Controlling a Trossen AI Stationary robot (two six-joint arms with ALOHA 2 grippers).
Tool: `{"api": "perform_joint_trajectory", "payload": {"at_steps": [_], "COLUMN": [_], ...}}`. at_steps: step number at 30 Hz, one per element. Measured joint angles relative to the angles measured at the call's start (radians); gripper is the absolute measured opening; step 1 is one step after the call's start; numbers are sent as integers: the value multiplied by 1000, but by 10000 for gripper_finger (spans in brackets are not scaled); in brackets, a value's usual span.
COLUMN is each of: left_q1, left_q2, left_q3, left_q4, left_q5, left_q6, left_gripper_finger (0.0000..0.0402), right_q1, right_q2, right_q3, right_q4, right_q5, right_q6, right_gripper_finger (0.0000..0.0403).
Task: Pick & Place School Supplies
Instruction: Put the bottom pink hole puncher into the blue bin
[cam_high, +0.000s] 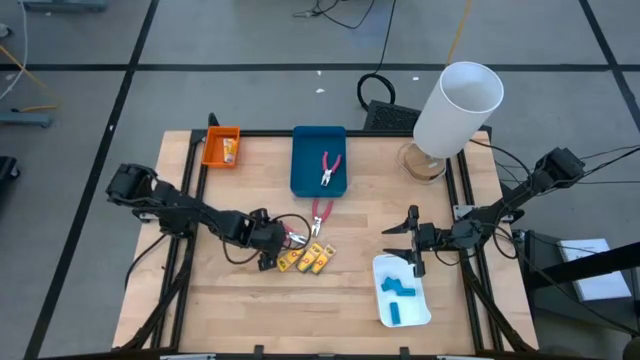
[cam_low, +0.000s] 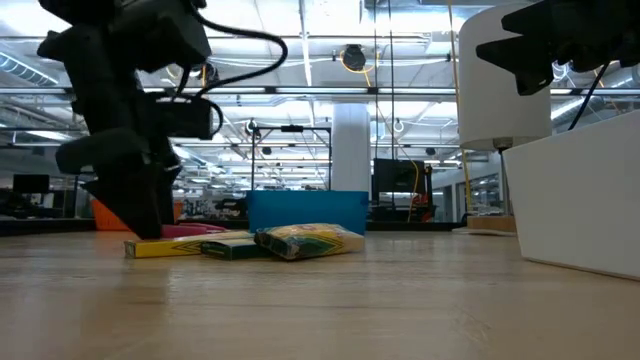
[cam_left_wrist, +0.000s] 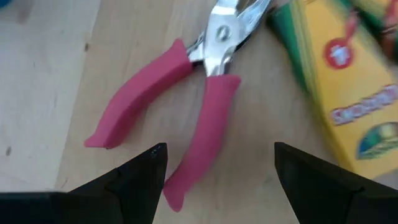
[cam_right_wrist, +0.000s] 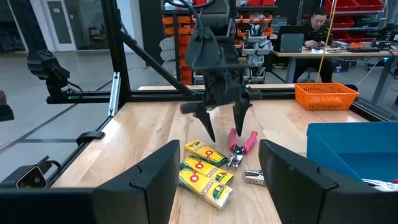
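High view shows the left end effector (cam_high: 290, 236) low over the wooden surface (cam_high: 250, 290), near its centre, with its fingers spread. It holds nothing. Just at 1 o'clock from it lie the pink-handled pliers (cam_high: 321, 215); their long axis runs from 12 to 6 o'clock, the handles toward 12 and the metal nose toward 6. In the left wrist view the pliers (cam_left_wrist: 199, 93) lie flat ahead of the two dark fingers (cam_left_wrist: 134, 180), handles spread apart, not touched.

Three yellow crayon boxes (cam_high: 306, 259) lie side by side at 4 o'clock from the left end effector, each long axis tilted toward 1 o'clock. One box (cam_left_wrist: 348, 87) is just beside the nose of the pliers.

At 12 o'clock stands the blue tray (cam_high: 318, 160) with a second pair of pliers (cam_high: 329, 170) inside, and at 10 o'clock the orange tray (cam_high: 220, 146). The right end effector (cam_high: 412, 252) hovers with fingers spread at the far edge of the white tray (cam_high: 402, 290), which holds light-blue blocks (cam_high: 398, 295). A white cylinder (cam_high: 455, 110) stands at the 1 o'clock corner.
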Motion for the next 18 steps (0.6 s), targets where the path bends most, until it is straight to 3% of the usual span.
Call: {"api": "perform_joint_trajectory", "payload": {"at_steps": [10,18], "left_q1": [30,29], "left_q2": [39,40], "left_q3": [3,2], "left_q4": [10,25], "left_q5": [9,17], "left_q6": [30,9], "left_gripper_finger": [292,195], "right_q1": [0,0], "right_q2": [0,0], "right_q3": [0,0], "right_q4": [0,-1], "right_q5": [0,0], "right_q6": [0,0], "right_gripper_finger": [210,210]}}
